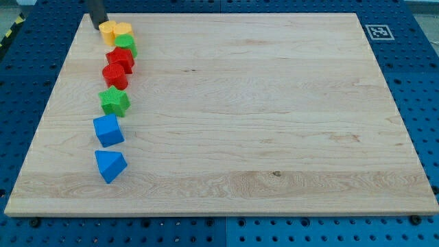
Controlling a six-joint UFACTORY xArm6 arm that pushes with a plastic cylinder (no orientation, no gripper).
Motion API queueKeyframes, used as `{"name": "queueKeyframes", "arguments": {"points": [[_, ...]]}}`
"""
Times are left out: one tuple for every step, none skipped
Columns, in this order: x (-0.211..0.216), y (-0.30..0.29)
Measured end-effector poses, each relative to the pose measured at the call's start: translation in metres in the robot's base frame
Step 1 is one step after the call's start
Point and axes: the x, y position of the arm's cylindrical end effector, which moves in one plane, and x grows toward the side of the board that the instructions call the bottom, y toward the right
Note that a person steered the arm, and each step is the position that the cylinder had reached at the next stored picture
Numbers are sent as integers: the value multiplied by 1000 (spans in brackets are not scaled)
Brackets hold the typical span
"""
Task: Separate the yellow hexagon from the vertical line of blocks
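A line of blocks runs down the left side of the wooden board [260, 137]. At its top sits the yellow hexagon [108, 31], touching a second yellow block [123, 29] on its left. Below come a green block [127, 46], a red block [121, 59], a second red block [114, 75], a green star [114, 101], a blue cube [108, 130] and a blue triangle-like block [110, 165]. My tip [98, 26] is at the board's top left corner, right against the upper left side of the second yellow block.
A black and white marker tag [376, 31] lies at the board's top right corner. The board rests on a blue perforated table [418, 82].
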Motion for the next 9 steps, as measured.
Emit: {"name": "queueKeyframes", "arguments": {"points": [[5,-13],[8,-19],[24,-18],[27,-12],[27,2],[27,43],[27,83],[29,111],[35,136]]}}
